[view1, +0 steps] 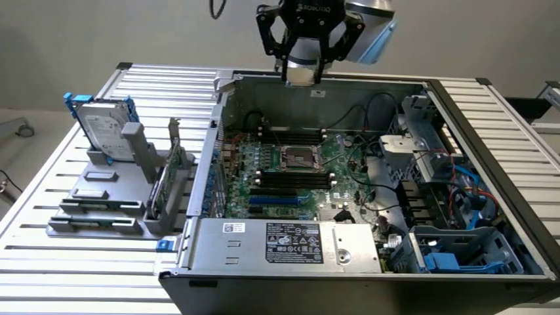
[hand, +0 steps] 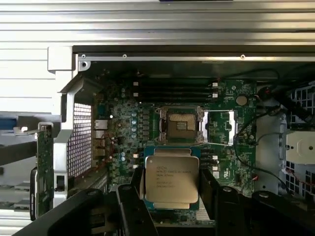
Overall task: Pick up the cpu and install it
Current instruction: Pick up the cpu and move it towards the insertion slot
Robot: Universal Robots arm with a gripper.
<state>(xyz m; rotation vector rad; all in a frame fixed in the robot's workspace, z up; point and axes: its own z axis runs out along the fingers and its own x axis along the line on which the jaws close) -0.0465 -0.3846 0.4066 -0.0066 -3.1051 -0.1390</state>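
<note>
The cpu (hand: 172,179) is pinched flat between the gripper's (view1: 302,71) fingers (hand: 137,183), silver lid up. It hangs clear of everything, above the motherboard in the open computer case (view1: 490,151). The pick-up looks done and the carry toward the socket (hand: 179,125) is in hand. The socket sits near the middle of the motherboard (view1: 262,174), bare, with its load plate (hand: 219,128) folded aside. I judge that seating calls for squaring the chip's edges and corner mark with the socket frame, then a level, gentle descent. The gripper housing reads "ROBOTIQ". Print on the cpu lid and on the power supply label (view1: 294,243) is too small to read.
</note>
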